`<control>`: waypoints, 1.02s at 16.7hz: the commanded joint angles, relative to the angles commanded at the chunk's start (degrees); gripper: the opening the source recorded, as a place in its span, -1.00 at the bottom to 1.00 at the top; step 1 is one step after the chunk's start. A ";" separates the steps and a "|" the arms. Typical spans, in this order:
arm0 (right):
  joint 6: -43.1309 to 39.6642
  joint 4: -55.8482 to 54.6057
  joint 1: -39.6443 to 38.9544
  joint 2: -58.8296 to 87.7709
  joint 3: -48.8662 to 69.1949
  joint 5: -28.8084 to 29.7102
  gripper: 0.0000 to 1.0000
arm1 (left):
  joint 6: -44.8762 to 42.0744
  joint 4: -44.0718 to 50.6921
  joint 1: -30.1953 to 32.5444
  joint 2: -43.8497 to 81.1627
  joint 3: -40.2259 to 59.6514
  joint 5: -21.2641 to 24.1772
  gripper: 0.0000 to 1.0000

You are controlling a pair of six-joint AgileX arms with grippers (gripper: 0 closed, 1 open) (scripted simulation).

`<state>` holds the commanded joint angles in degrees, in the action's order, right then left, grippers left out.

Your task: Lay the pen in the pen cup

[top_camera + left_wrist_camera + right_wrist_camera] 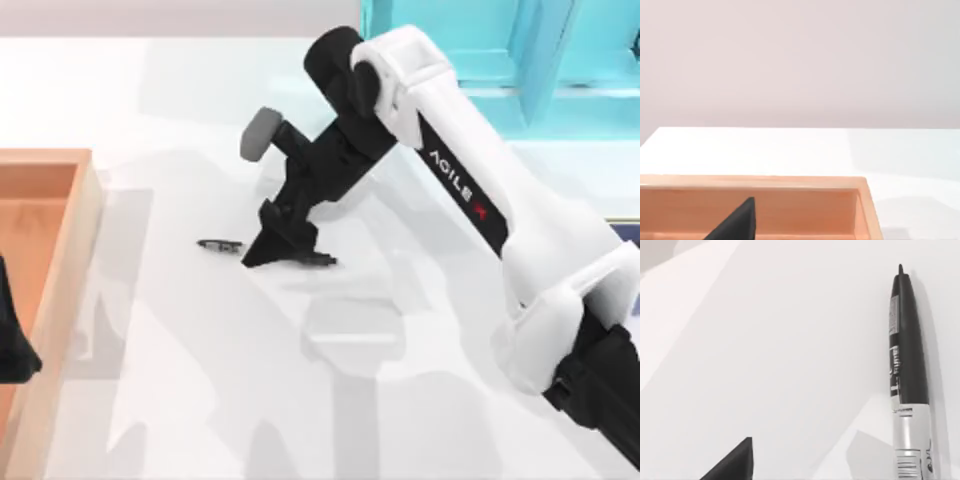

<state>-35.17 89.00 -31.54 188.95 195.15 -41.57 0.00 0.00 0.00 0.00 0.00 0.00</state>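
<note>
Pen (222, 244) lies flat on the white surface (200, 350) near the middle, and the right gripper (275, 248) is down over it, hiding its middle so just the two dark ends stick out. I cannot tell how the right gripper's fingers stand. The left gripper (12, 340) sits over the wooden tray (60, 270) at the left edge, mostly cut off.
</note>
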 joint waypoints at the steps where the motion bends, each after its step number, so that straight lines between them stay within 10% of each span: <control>1: -0.06 0.08 0.03 0.20 0.21 0.02 1.00 | 0.00 0.00 0.00 0.00 0.00 0.00 1.00; 4: -0.06 0.08 0.03 0.20 0.21 0.02 1.00 | 0.00 0.00 0.00 0.00 0.00 0.00 1.00; 17: -0.06 0.08 0.03 0.20 0.21 0.02 -0.96 | 0.00 0.00 0.00 0.00 0.00 0.00 1.00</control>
<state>-35.23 89.08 -31.52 189.15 195.37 -41.55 0.00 0.00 0.00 0.00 0.00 0.00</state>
